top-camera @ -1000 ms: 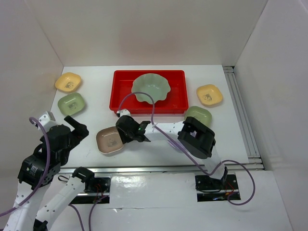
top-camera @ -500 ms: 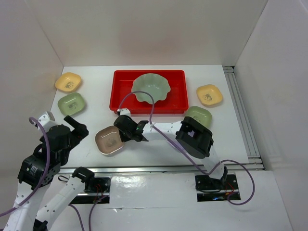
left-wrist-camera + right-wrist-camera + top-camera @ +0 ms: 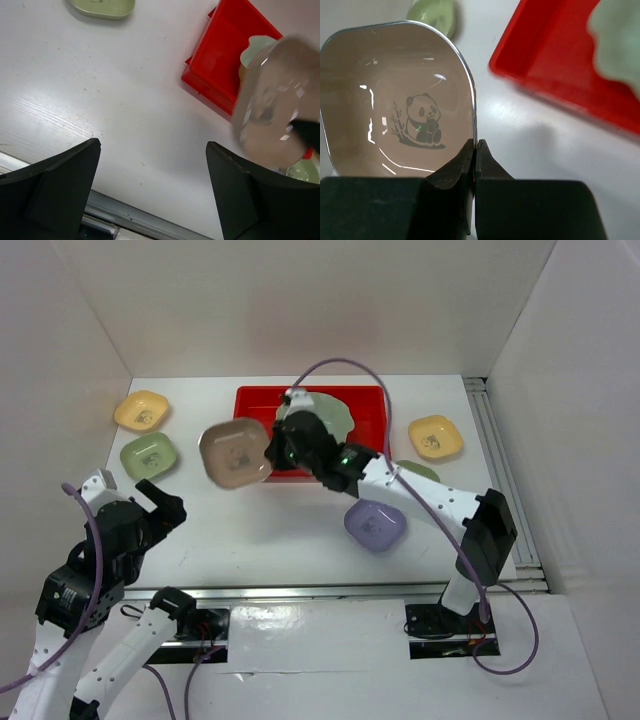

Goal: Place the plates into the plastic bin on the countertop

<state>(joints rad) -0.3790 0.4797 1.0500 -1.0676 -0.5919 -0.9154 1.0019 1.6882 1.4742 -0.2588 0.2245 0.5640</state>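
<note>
Mid-transfer: my right fingers (image 3: pixel 475 150) clench the rim of a pinkish-beige rounded-square dish (image 3: pixel 235 452), raised at the bright red plastic bin's (image 3: pixel 310 390) near left corner. Only the large pale green scalloped dish (image 3: pixel 335 412) lies inside. On the white surface (image 3: pixel 280 535) five wait: left of the bin a yellow dish (image 3: pixel 140 410) and green dish (image 3: pixel 148 453), right a second yellow dish (image 3: pixel 435 437) and second green dish (image 3: pixel 418 472), in front a lavender dish (image 3: pixel 375 525). My left fingers (image 3: pixel 158 502) gape, empty.

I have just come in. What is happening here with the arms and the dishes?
The right tool is shut on the rim of the pinkish-beige dish and holds it in the air near the left end of the red bin, not yet in it. The large pale green dish already lies in the bin. The lavender dish, left yellow dish, right yellow dish and left green dish sit on the countertop. The left tool is open and empty.
</note>
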